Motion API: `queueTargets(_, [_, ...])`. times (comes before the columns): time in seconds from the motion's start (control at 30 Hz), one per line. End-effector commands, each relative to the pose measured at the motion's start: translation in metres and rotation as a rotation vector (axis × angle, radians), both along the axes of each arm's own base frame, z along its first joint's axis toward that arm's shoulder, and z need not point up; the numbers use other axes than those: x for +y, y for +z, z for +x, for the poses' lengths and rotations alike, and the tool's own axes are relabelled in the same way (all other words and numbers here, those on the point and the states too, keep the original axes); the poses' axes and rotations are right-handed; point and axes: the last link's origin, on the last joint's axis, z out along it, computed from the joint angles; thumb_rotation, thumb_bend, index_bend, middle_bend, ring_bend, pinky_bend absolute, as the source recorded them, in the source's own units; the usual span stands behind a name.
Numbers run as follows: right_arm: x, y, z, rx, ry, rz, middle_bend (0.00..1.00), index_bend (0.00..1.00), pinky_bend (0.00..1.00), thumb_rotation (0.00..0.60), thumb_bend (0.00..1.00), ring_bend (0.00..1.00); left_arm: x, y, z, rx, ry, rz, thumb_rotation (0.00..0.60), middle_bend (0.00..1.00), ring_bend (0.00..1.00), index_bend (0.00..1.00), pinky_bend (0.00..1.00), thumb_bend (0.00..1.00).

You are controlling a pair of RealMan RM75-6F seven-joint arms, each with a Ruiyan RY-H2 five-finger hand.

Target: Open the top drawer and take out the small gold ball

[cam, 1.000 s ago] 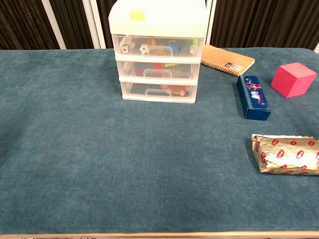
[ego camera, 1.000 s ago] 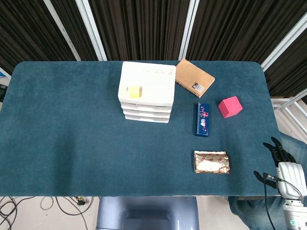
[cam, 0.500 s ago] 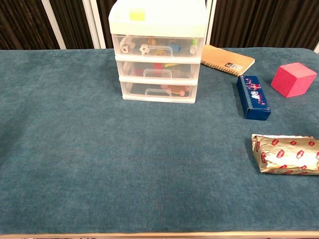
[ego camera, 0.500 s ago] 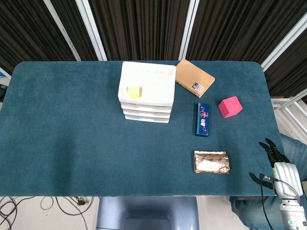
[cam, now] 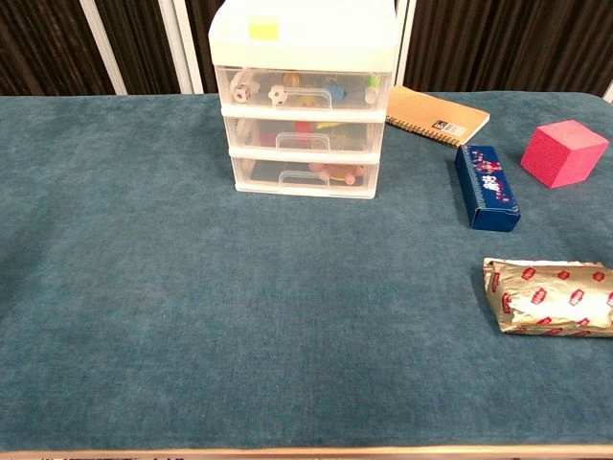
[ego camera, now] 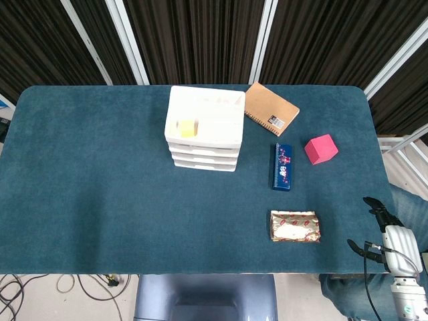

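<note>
Right hand (ego camera: 388, 231) is hanging off the counter's (ego camera: 100, 200) edge at about 4 o'clock in the head view, dark fingers (ego camera: 376, 206) spread apart and holding nothing; the left hand is showing in neither view. Sitting at about 12 o'clock on the counter is the white drawer unit (ego camera: 204, 137), with a brown notebook (ego camera: 271, 109) touching its corner at 1 o'clock. A blue box (ego camera: 283, 166) is lying near 3 o'clock, a pink cube (ego camera: 321, 148) just beyond it, and a foil packet (ego camera: 295, 226) at 5 o'clock.

From the chest view, the top drawer (cam: 305, 91) is sitting closed, small colourful toys showing through its clear front; which of them is the gold ball I cannot tell. Both lower drawers are closed too.
</note>
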Motion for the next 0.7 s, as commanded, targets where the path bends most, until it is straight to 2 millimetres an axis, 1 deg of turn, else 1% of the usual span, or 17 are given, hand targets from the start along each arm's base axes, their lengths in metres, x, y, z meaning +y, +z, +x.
queueTargets(0.03, [0.0,-0.003,0.005,-0.069,0.02,0.014,0.24,0.15,0.49,0.6,0.27,0.37,0.0,-0.001,0.001,-0.003,0.0,-0.003,0.6,0.0,0.0,0.12,0.0,0.22])
queueTargets(0.1, [0.001,-0.01,0.011,-0.158,0.049,0.036,0.28,0.15,0.62,0.6,0.32,0.41,0.0,-0.002,0.003,-0.003,-0.008,-0.012,0.6,0.0,0.0,0.12,0.0,0.21])
queueTargets(0.13, [0.001,-0.019,0.019,-0.251,0.061,0.083,0.29,0.15,0.66,0.6,0.34,0.43,0.0,-0.001,0.003,-0.007,-0.01,-0.005,0.6,0.0,0.0,0.12,0.0,0.22])
queueTargets(0.2, [-0.002,-0.027,0.026,-0.372,0.064,0.174,0.35,0.15,0.73,0.6,0.41,0.49,0.0,0.002,0.002,-0.021,0.0,0.009,0.6,0.0,0.0,0.12,0.0,0.22])
queueTargets(0.27, [-0.01,-0.033,0.029,-0.436,0.052,0.252,0.43,0.15,0.78,0.6,0.45,0.58,0.0,0.004,0.0,-0.03,0.008,0.012,0.6,0.0,0.0,0.12,0.0,0.22])
queueTargets(0.3, [-0.017,-0.037,0.031,-0.472,0.036,0.308,0.47,0.14,0.8,0.6,0.46,0.61,0.0,0.004,-0.001,-0.032,0.01,0.01,0.6,0.0,0.0,0.12,0.0,0.22])
queueTargets(0.33, [-0.023,-0.04,0.032,-0.49,0.025,0.344,0.48,0.14,0.81,0.6,0.46,0.63,0.0,0.004,-0.001,-0.032,0.009,0.007,0.6,0.0,0.0,0.12,0.0,0.22])
queueTargets(0.43, [-0.046,-0.05,0.042,-0.536,0.018,0.423,0.5,0.08,0.84,0.6,0.47,0.68,0.0,0.003,0.0,-0.034,0.006,-0.001,0.6,0.0,0.0,0.12,0.0,0.22])
queueTargets(0.5, [-0.061,-0.059,0.051,-0.572,0.023,0.452,0.51,0.03,0.85,0.6,0.5,0.71,0.0,0.003,0.0,-0.041,0.007,0.001,0.6,0.0,0.0,0.12,0.0,0.22])
queueTargets(0.6, [-0.074,-0.075,0.066,-0.606,0.035,0.502,0.54,0.01,0.86,0.6,0.53,0.73,0.001,0.004,0.0,-0.045,0.01,0.008,0.6,0.0,0.0,0.12,0.0,0.22])
queueTargets(0.7, [-0.081,-0.091,0.08,-0.656,0.036,0.558,0.55,0.0,0.86,0.6,0.53,0.73,0.001,0.004,-0.001,-0.044,0.016,0.006,0.6,0.0,0.0,0.12,0.0,0.22])
